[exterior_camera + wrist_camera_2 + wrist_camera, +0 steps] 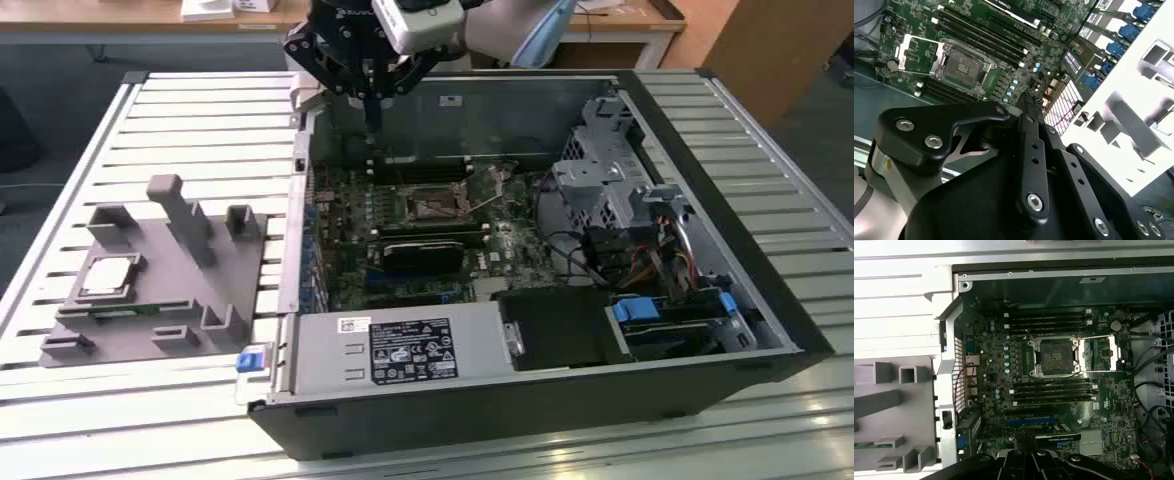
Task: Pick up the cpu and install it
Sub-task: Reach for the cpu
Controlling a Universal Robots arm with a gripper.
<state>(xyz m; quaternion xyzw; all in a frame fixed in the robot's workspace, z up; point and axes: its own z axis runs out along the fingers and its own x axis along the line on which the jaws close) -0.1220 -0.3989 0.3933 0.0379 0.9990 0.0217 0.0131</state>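
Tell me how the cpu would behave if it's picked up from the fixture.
The cpu looks thin, flat and square, so probably stiff and light. Its shiny metal top may be slippery. It lies flat on the fixture, so it likely won't roll or tip, though its thin edges offer little to grab.

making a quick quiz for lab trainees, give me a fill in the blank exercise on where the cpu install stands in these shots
1. The cpu lies on the gray ___ at the exterior view's left, outside the computer case.
2. The socket on the motherboard is ___, with its cover frame flipped open beside it.
3. The gripper hangs above the open case and holds ___.

Missing words: fixture; empty; nothing.
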